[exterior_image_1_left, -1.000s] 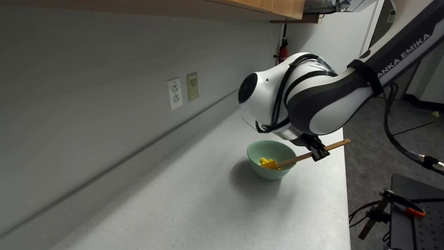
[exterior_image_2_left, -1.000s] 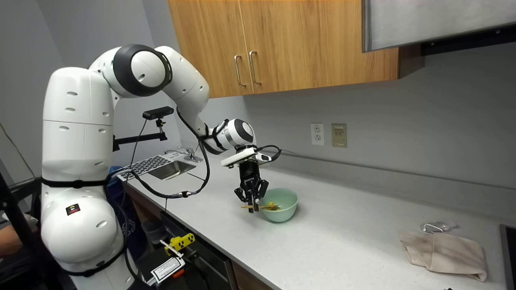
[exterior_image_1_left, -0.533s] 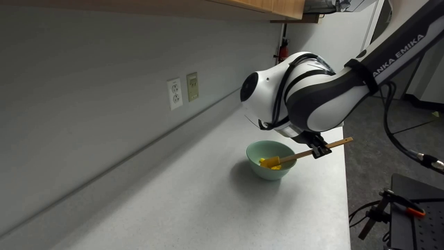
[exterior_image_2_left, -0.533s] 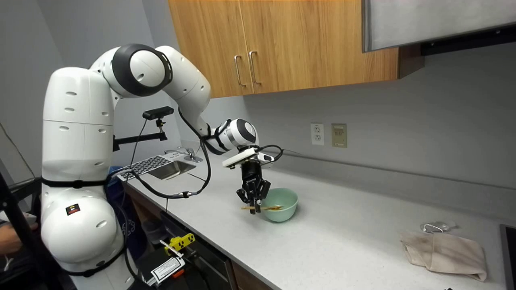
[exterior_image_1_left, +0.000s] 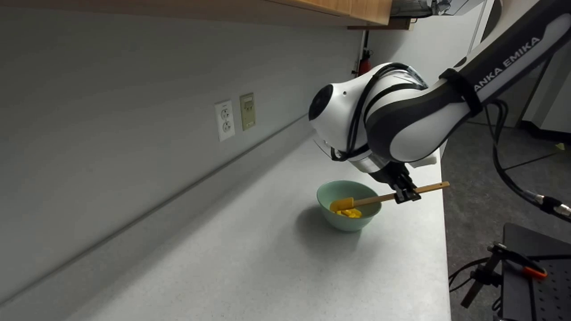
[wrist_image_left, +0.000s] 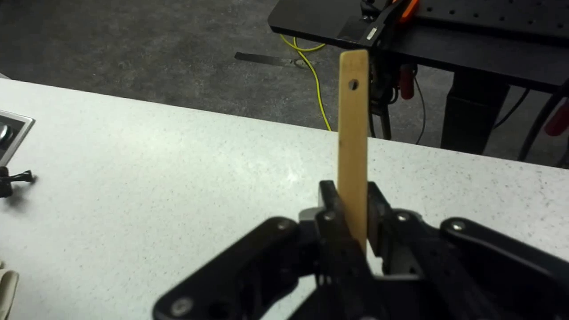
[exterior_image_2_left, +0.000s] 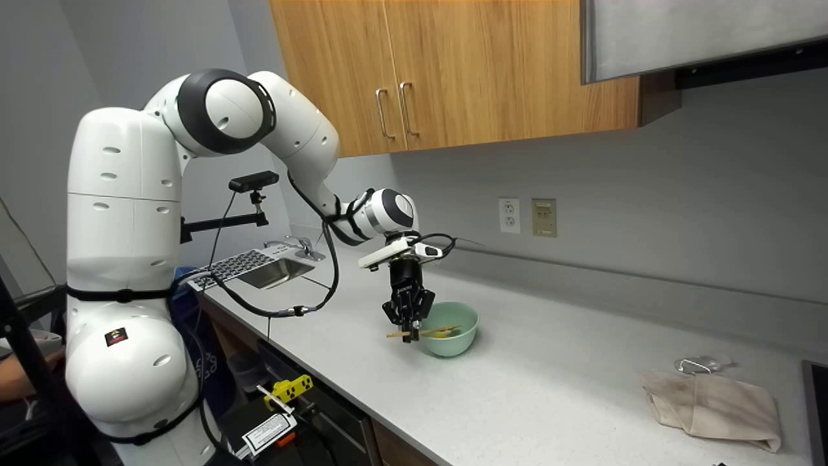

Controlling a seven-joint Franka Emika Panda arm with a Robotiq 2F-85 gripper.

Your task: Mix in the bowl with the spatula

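Observation:
The pale teal-green bowl (exterior_image_1_left: 348, 224) stands upright on the counter, also seen in an exterior view (exterior_image_2_left: 449, 349). Yellow bits (exterior_image_1_left: 350, 213) lie inside it. My gripper (exterior_image_1_left: 407, 196) is beside the bowl, above the counter, also in an exterior view (exterior_image_2_left: 410, 336). It is shut on the wooden handle of the spatula (exterior_image_1_left: 430, 187). The spatula's yellow head (exterior_image_1_left: 342, 204) is inside the bowl, just behind the bits, and the handle slants out over the rim. In the wrist view, the handle (wrist_image_left: 353, 129) stands between both fingers. The bowl is out of the wrist view.
A folded beige cloth (exterior_image_2_left: 715, 408) and a small clear object (exterior_image_2_left: 702, 364) lie farther along the counter (exterior_image_2_left: 550, 388). A sink (exterior_image_2_left: 275, 272) is at the far end. A wall with outlets (exterior_image_1_left: 225, 120) and an upper cabinet (exterior_image_2_left: 479, 71) border the counter.
The spatula's head has shifted a little in the bowl, uncovering more yellow bits in front of it. The gripper has shifted slightly and the handle's angle has changed. The bowl stays put.

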